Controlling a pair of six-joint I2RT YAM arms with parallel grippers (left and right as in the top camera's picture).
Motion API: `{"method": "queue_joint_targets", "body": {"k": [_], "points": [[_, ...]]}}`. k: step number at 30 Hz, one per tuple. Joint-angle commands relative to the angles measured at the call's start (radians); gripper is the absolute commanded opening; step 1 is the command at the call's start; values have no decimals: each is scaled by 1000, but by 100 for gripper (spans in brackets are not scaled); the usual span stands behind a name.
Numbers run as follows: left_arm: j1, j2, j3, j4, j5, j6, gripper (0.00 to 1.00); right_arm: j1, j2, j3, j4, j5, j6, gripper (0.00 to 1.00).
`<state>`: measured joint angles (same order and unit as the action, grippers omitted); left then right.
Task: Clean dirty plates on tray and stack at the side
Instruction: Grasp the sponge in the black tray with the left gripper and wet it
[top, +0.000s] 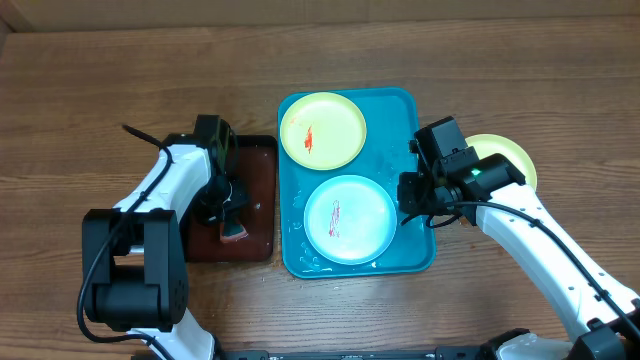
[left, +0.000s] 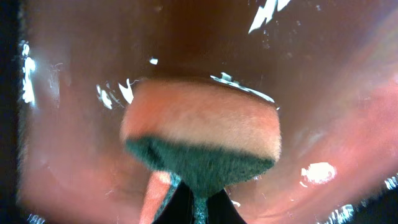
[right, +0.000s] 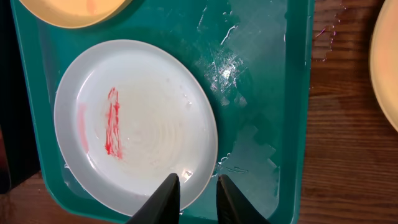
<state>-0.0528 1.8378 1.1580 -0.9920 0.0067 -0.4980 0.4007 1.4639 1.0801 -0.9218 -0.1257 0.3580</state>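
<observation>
A white-bluish plate (top: 350, 218) with a red smear lies in the near half of the turquoise tray (top: 400, 110). A pale yellow-green plate (top: 322, 130), also smeared red, lies in the far half. Another yellow-green plate (top: 510, 155) rests on the table to the right of the tray, partly hidden by my right arm. My right gripper (right: 197, 180) is open and straddles the near-right rim of the white plate (right: 137, 124). My left gripper (left: 198, 199) is shut on a sponge (left: 199, 124) with a pink body and a green scouring side, over the reddish-brown tray floor.
The smaller black tray (top: 262, 160) with the reddish-brown wet inside sits just left of the turquoise tray, and my left arm reaches into it. Water films the turquoise tray floor (right: 267, 93). Bare wooden table surrounds both trays.
</observation>
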Motion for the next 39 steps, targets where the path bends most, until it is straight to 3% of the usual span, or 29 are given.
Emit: {"method": "queue_joint_targets", "body": {"k": [1, 4, 6, 11, 14, 19, 22, 26, 29, 34, 39], "points": [[-8, 5, 87, -43, 23, 30, 4, -3, -8, 21, 0, 5, -10, 22], [-8, 5, 133, -58, 54, 69, 5, -3, -8, 22, 0, 5, -10, 22], [-8, 5, 135, -54, 61, 76, 11, -3, -8, 22, 1, 5, -10, 22], [-8, 7, 119, -44, 6, 76, 45, -3, -8, 22, 0, 5, -10, 22], [-8, 7, 112, -41, -6, 76, 52, -3, -8, 21, 0, 5, -10, 22], [-21, 8, 69, 23, -18, 77, 50, -3, -8, 21, 0, 5, -10, 22], [-38, 8, -2, 110, -15, 75, 30, -3, -8, 21, -2, 5, -10, 22], [-55, 8, -82, 195, -18, 72, 22, -3, -8, 21, -9, 5, -10, 22], [-54, 8, -94, 219, -18, 72, 4, -3, -8, 21, -8, 5, -10, 22], [-52, 7, -63, 188, -17, 76, 4, -3, -8, 21, -8, 39, -5, 21], [-52, 6, 32, 76, -18, 97, 4, -4, -8, 21, -21, 172, 114, 19]]}}
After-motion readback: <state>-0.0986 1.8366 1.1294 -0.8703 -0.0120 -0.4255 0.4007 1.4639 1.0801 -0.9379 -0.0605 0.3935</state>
